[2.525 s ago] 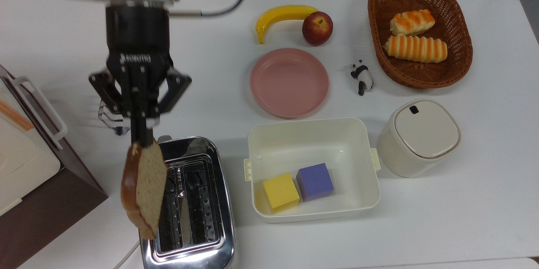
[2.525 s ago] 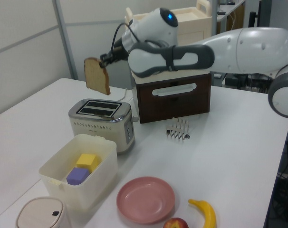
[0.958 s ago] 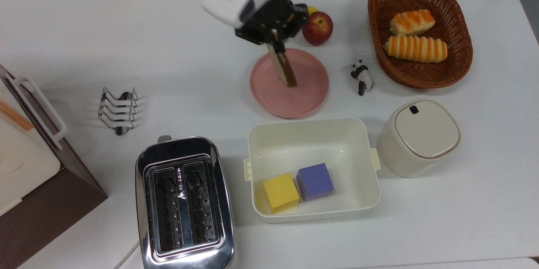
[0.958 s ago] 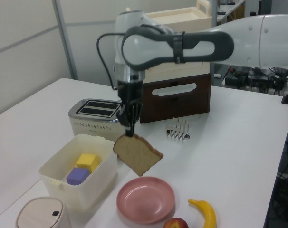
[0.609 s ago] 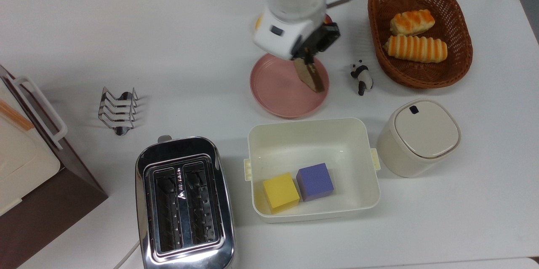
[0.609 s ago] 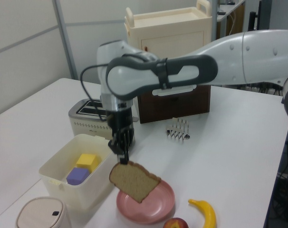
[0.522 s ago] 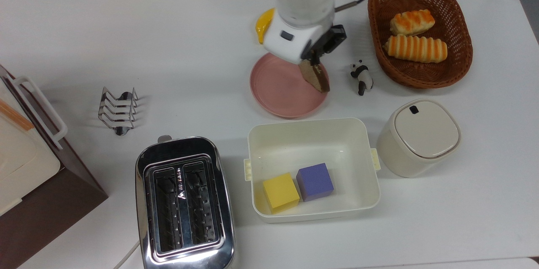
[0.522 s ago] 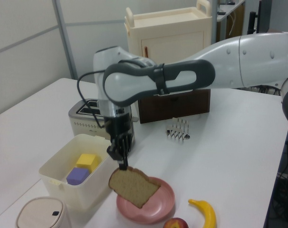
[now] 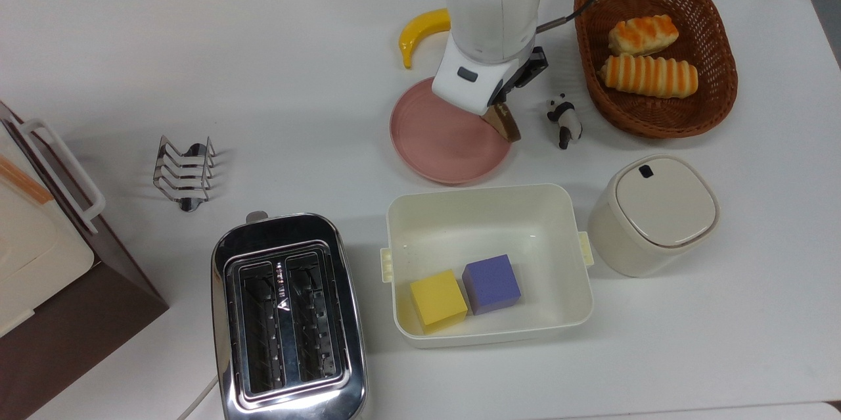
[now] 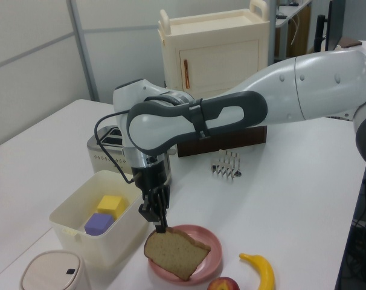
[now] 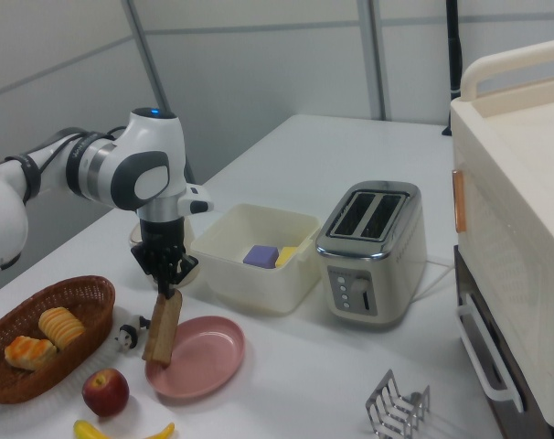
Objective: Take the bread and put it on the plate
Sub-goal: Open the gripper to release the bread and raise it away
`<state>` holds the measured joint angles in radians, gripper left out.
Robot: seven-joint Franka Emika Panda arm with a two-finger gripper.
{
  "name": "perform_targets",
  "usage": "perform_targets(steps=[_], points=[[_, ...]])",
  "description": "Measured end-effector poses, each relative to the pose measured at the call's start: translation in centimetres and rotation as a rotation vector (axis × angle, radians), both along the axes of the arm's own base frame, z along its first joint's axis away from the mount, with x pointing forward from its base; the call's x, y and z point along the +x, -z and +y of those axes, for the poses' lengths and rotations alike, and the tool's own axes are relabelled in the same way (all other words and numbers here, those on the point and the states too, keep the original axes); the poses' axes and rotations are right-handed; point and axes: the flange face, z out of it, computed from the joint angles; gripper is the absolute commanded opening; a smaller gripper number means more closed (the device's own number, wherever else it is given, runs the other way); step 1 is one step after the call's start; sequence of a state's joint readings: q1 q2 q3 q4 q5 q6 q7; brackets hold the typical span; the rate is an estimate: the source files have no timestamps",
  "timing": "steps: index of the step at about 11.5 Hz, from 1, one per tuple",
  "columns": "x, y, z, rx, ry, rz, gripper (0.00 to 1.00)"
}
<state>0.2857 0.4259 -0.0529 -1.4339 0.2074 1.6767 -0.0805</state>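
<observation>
in the left view, nearest the camera, a round cream lidded canister (image 10: 50,272) sits at the bottom left, with an apple (image 10: 222,284) and a banana (image 10: 260,270) at the bottom right. just beyond them lies the plate (image 10: 210,243), and the bread (image 10: 174,252) hangs tilted over the plate's near left part, its broad speckled face turned to the camera; whether its low edge touches the plate cannot be told here. the gripper (image 10: 161,228) points down and pinches the slice by its upper edge, fingers closed on the crust. to the left view's left, the cream tub (image 10: 80,208) holds a yellow block (image 10: 110,204) and a purple block (image 10: 98,223). farther back stand the toaster (image 10: 104,151), the small wire rack (image 10: 226,165) and a brown and cream cabinet (image 10: 216,60).

the top view hides most of the slice under the white arm: a brown corner of the bread (image 9: 504,124) sticks out at the plate's (image 9: 433,144) right rim, close to a panda figurine (image 9: 564,119), with a wicker basket (image 9: 716,78) of striped rolls (image 9: 647,75) further right.

the right view shows the slice edge-on instead: the bread (image 11: 162,327) stands almost upright, thin, under the gripper (image 11: 167,291), its lower end at the left rim of the plate (image 11: 208,361).
</observation>
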Motion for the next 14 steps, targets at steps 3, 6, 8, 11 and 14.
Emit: perform_targets(steps=[3,6,8,11,14], points=[[0.5,1.7,-3.1,-0.058,-0.028,0.011,0.69],[1.1,2.5,-8.2,-0.141,-0.034,0.013,1.0],[1.6,1.5,-10.7,-0.171,-0.014,-0.008,1.0],[2.0,-3.2,-14.8,-0.169,0.048,-0.087,1.0],[1.2,-9.4,-19.0,-0.165,0.118,-0.184,1.0]])
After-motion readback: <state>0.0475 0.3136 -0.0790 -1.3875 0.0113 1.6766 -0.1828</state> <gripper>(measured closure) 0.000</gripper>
